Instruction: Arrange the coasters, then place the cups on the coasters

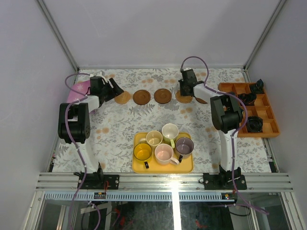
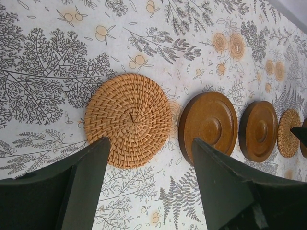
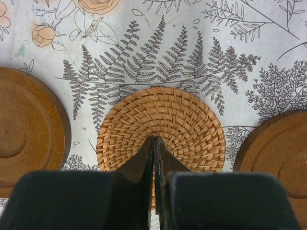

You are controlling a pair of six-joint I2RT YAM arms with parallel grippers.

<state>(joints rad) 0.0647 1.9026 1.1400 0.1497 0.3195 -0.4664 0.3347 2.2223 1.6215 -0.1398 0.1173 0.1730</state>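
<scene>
Five coasters lie in a row at the back of the table: a woven tan coaster (image 1: 123,98) (image 2: 128,125), two dark brown coasters (image 1: 141,97) (image 1: 162,96) (image 2: 208,122) (image 2: 259,130), a second woven tan coaster (image 1: 183,99) (image 3: 160,120) and a dark brown one (image 1: 201,100) (image 3: 278,153) half under the right arm. My left gripper (image 1: 116,89) (image 2: 149,141) hangs open just above the first woven coaster's near edge, holding nothing. My right gripper (image 1: 185,91) (image 3: 154,140) is shut, its tips over the second woven coaster. Five cups, yellow (image 1: 143,151), cream (image 1: 154,138), pale green (image 1: 170,131), purple-grey (image 1: 184,145) and pink (image 1: 164,153), stand together.
The cups stand on a yellow tray (image 1: 138,167) at the front middle. An orange compartment box (image 1: 266,130) with small black objects sits at the right edge. A pink straight-edged object (image 1: 76,91) lies behind the left arm.
</scene>
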